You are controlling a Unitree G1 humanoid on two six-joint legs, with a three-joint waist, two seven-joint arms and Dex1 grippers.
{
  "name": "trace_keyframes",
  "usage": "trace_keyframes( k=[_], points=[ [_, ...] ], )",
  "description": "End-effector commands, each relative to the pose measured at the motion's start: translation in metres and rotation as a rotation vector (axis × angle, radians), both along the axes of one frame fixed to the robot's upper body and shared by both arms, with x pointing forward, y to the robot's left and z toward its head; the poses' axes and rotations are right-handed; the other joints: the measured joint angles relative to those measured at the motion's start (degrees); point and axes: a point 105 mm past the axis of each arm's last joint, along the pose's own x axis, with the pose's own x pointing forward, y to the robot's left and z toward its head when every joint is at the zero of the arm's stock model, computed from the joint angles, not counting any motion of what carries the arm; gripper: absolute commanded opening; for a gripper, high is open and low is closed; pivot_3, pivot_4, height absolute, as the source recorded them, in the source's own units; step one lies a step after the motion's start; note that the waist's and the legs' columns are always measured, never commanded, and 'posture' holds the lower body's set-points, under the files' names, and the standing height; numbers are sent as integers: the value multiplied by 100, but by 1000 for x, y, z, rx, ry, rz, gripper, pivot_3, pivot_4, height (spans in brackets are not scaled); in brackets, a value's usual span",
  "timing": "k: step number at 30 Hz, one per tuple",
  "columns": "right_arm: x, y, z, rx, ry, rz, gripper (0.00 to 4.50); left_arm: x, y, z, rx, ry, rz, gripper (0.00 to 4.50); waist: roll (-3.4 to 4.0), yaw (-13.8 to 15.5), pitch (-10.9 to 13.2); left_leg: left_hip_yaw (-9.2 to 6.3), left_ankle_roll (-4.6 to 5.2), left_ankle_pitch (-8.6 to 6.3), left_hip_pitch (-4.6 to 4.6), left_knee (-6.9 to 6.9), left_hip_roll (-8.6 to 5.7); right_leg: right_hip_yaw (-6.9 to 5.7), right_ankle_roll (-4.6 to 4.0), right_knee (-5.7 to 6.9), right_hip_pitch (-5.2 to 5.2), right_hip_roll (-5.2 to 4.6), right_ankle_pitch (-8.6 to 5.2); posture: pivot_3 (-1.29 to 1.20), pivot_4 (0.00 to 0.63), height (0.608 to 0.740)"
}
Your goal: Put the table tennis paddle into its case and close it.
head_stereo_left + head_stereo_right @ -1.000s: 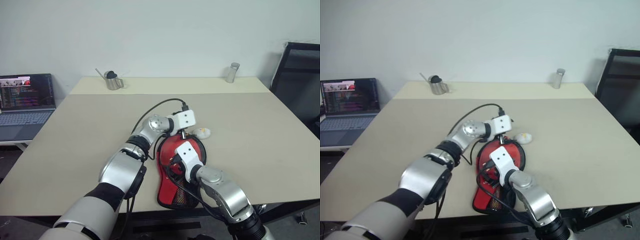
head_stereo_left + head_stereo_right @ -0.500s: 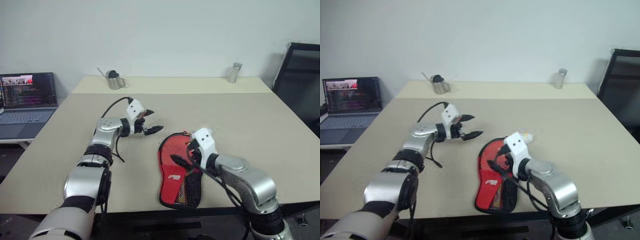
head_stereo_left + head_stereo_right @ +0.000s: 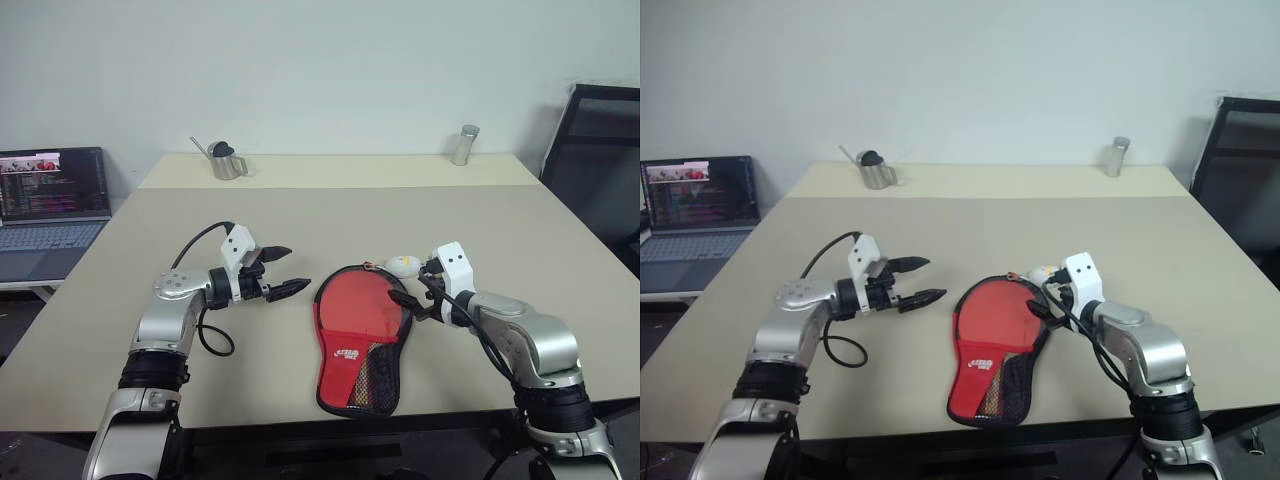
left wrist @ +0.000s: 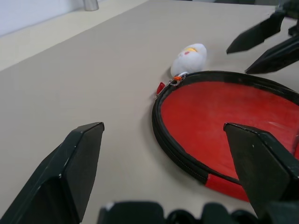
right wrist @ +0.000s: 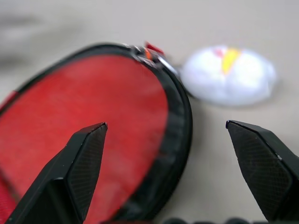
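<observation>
A: Where's the case (image 3: 358,335)?

B: Flat on the desk (image 3: 520,250) near the front edge, red side up, between the two arms. Its long axis runs toward the robot, round end far, narrow mesh end near. I'd judge the paddle is inside, but the fabric hides it.

A: Zipped?

B: The orange zipper pull (image 4: 176,80) sits at the far round edge, beside a small white toy (image 3: 403,265). I can't tell whether the seam is shut all round.

A: Which arm is nearer?

B: The right gripper (image 3: 412,292): its fingers hang just off the case's right rim, close to the pull. The left gripper (image 3: 277,271) is a bit farther off the left side, pointing at the case.

A: Fingers?

B: Both pairs spread wide, empty, touching nothing.
</observation>
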Motion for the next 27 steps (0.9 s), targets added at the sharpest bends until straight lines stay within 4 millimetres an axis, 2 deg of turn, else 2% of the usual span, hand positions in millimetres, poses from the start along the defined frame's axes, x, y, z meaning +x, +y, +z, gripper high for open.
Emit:
trace_keyframes(
  k=[1,5,7,9,19,27],
  points=[
    [13,-2,3,45,-25,-41,4500,-3,-2,15,3,-51,-1,4466,0,0,0,0,0,0,0,0,-1,0,0,0,0,0,0,0,150,740],
    [22,0,-4,60,-15,-48,4500,-5,-3,15,6,-50,2,4466,0,2,0,1,0,0,0,0,-2,1,0,-1,0,0,0,0,150,740],
    [24,2,-5,69,-13,-44,4094,-6,-4,16,6,-51,4,4500,0,2,0,2,0,0,0,0,-2,3,0,-2,0,0,0,0,150,740],
    [26,4,-5,82,-9,-34,3532,-6,-4,16,7,-52,6,4500,1,2,0,1,0,0,0,-1,-1,2,0,-2,0,0,0,0,150,740],
    [27,13,-6,106,10,0,36,-8,-8,16,12,-50,-3,4500,1,-5,0,3,0,0,1,-5,1,5,0,-2,-2,1,0,0,150,740],
    [31,29,0,101,-5,55,36,-8,-9,15,21,-51,-6,4500,1,-29,1,25,0,0,20,-12,1,52,0,0,-3,7,0,0,150,740]
  ],
)
